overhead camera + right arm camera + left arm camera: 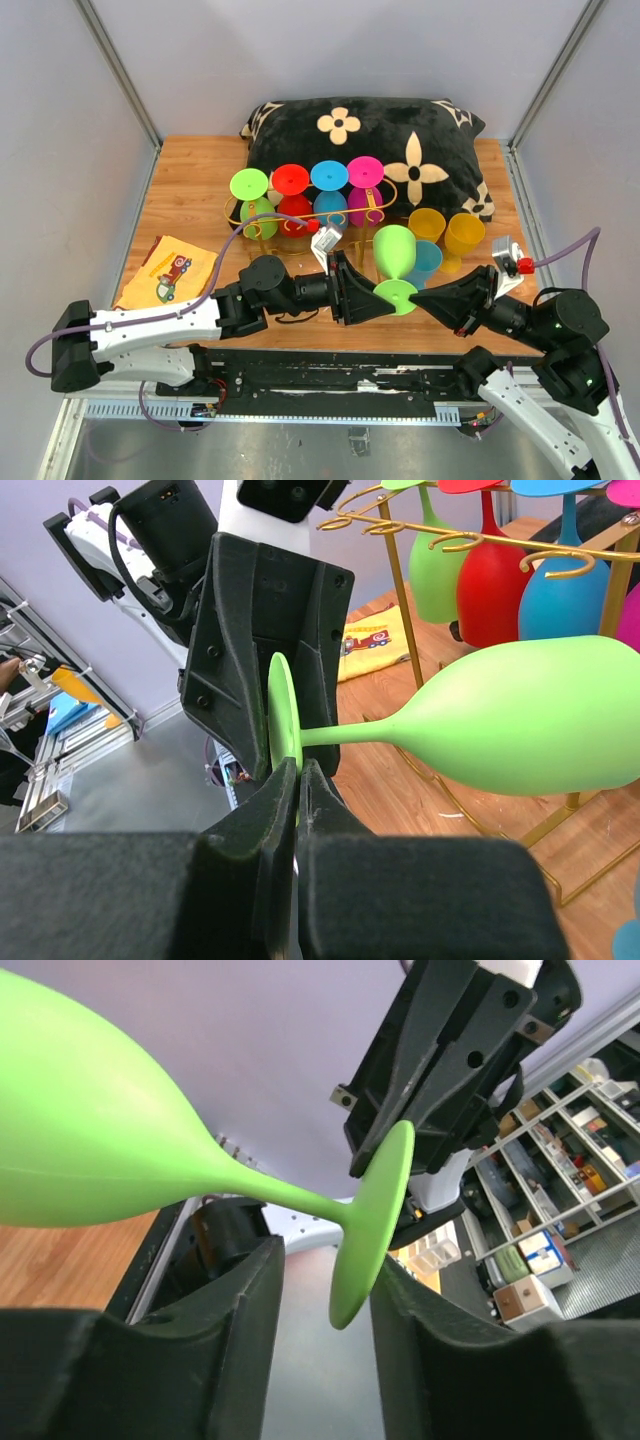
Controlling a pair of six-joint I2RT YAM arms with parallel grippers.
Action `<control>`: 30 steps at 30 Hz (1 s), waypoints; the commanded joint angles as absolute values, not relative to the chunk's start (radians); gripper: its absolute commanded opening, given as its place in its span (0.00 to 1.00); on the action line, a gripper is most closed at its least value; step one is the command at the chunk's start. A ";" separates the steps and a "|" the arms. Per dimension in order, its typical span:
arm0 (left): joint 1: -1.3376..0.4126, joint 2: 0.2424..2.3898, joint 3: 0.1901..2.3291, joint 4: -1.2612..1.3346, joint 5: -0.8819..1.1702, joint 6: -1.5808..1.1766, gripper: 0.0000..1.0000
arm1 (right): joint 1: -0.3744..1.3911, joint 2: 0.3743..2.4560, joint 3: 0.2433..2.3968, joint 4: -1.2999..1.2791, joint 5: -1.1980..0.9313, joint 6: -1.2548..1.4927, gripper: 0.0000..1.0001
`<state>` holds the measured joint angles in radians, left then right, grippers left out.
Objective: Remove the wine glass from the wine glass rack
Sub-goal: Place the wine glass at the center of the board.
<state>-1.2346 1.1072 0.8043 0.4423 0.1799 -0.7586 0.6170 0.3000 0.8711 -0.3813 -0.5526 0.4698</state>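
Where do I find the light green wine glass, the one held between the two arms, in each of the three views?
Top external: the wine glass is low centre, bowl pointing up the picture.
Left wrist: the wine glass fills the upper left, stem running right.
Right wrist: the wine glass lies across the right half.
Shared landmark: its round foot, pinched at the rim by the right gripper.

Sideways lime-green wine glass [395,262], free of the gold wire rack [398,600] beyond.

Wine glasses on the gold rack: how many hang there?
4, in a row, left to right: green glass, red glass, blue glass, magenta glass. The light green glass is off it, in front. None looks hidden.
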 commanded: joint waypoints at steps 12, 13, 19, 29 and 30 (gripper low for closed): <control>-1.244 1.084 0.752 0.575 0.233 -0.785 0.01 | 0.630 0.263 0.875 -0.355 -0.505 0.469 0.21; -1.244 1.083 0.753 0.575 0.239 -0.770 0.00 | 0.630 0.266 0.883 -0.371 -0.480 0.462 0.36; -1.280 1.066 0.802 0.386 0.251 -0.546 0.01 | 0.630 0.303 0.949 -0.531 -0.172 0.385 0.68; -1.489 1.007 0.750 0.138 0.147 0.063 0.00 | 0.630 0.723 1.237 -0.840 -0.021 0.317 0.83; -1.489 0.991 0.729 0.163 0.153 0.068 0.00 | 0.629 0.751 1.266 -0.840 -0.060 0.311 0.85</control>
